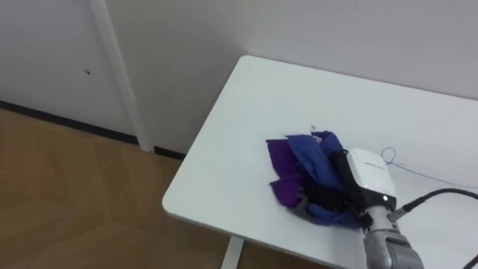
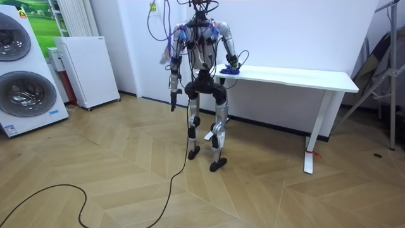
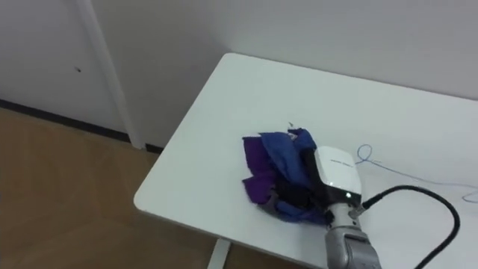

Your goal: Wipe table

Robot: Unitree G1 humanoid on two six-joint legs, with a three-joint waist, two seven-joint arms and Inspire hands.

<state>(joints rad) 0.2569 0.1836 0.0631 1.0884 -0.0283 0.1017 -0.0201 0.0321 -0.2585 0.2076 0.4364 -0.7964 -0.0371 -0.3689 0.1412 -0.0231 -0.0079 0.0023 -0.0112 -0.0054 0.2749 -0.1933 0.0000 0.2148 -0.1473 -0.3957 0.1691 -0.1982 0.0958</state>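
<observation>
**A:** How far along is the wiping?

**B:** Hard to say. At the far left of the head view there's a white upright trim (image 1: 112,67) on a plain wall, with warm wood floor (image 1: 75,202) below it. Then comes the rounded corner of the white table (image 1: 254,104). Its top is smooth, matte and white. I see a looping blue line right of the robot's hand, so that part is not yet wiped clean.

**A:** And the cloth?

**B:** It's right of centre, low in the frame. It's a crumpled cloth (image 1: 295,168), blue folds over purple, soft and rumpled, lying on the tabletop near the front edge.

**A:** Is it held?

**B:** The right hand (image 1: 367,173), with its glossy white back plate, rests on the cloth's right side. The fabric bunches over its front, so I cannot tell whether it clutches the cloth or presses flat.

**A:** The other hand?

**B:** In the room view the left hand (image 2: 172,101) hangs beside the robot's hip, too small to read. The robot stands at the table's left end. I'd judge that the long stretch of tabletop toward the room view's right is yet to be wiped.
</observation>
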